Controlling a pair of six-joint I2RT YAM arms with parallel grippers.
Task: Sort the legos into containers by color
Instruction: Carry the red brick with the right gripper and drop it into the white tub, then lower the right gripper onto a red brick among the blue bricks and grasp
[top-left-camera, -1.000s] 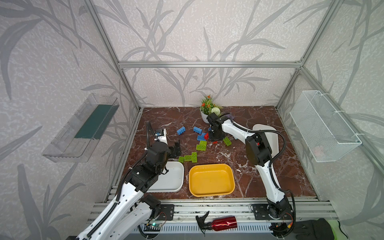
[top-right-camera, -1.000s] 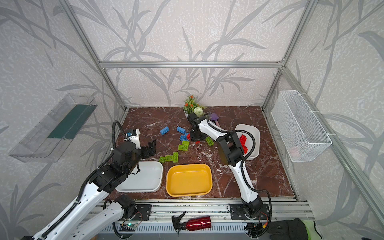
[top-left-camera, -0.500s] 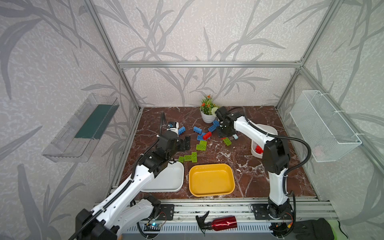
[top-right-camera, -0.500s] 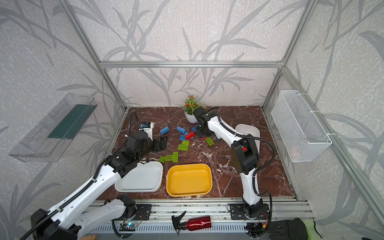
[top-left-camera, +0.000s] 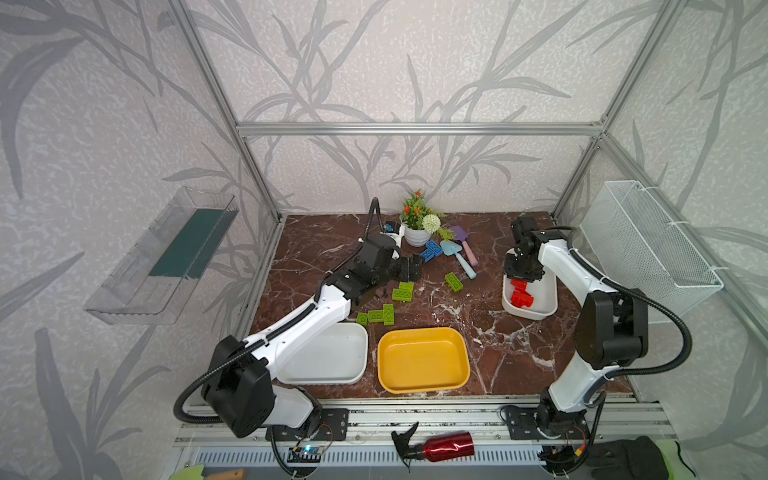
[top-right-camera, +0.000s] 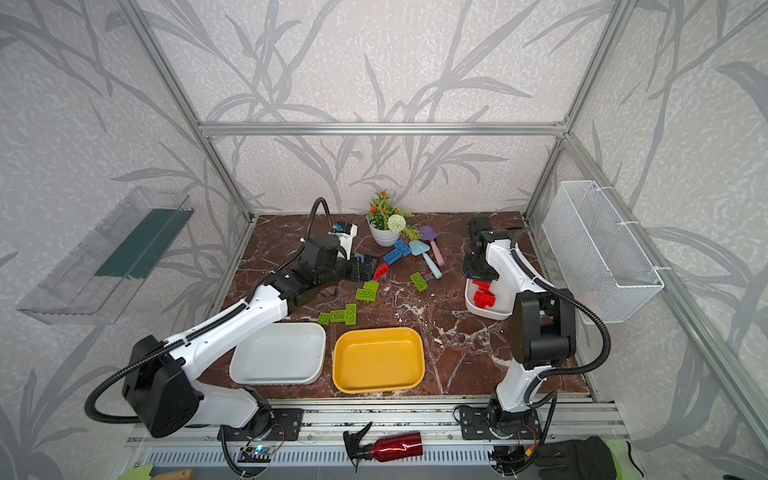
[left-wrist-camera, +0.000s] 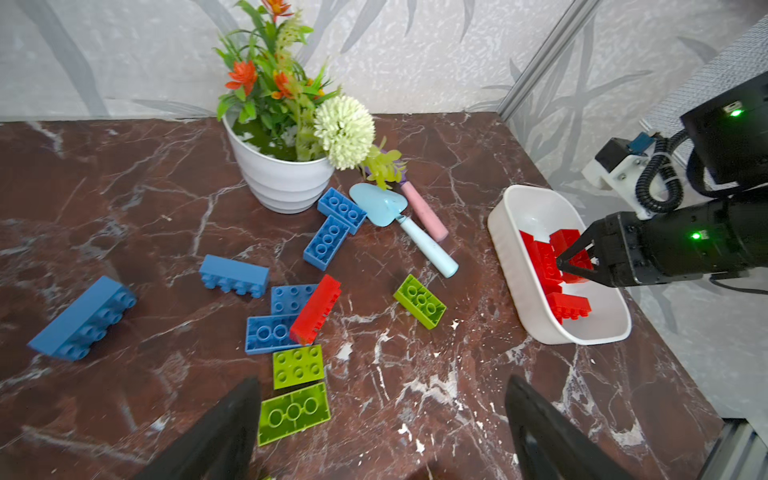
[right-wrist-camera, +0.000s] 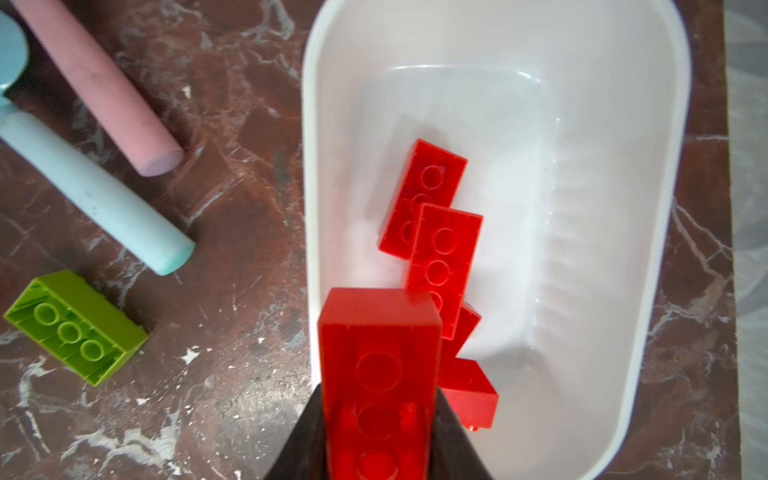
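Pinching red brick (right-wrist-camera: 378, 374), right fingers (right-wrist-camera: 305, 453) over tub (right-wrist-camera: 602, 124)

Of the right gripper (right-wrist-camera: 378, 419) we see only two dark finger edges in its wrist view, and the red brick (right-wrist-camera: 378, 365) between them runs off the picture's edge, as do one end of the right white tub (right-wrist-camera: 648, 291), the blue shovel (right-wrist-camera: 95, 195) and the pink handle (right-wrist-camera: 91, 79). In both top views the left arm (top-left-camera: 299, 328) covers a side of the front white tub (top-left-camera: 332, 357), and the left gripper (top-left-camera: 413, 268) hides several blue bricks (top-left-camera: 432, 249) from us.
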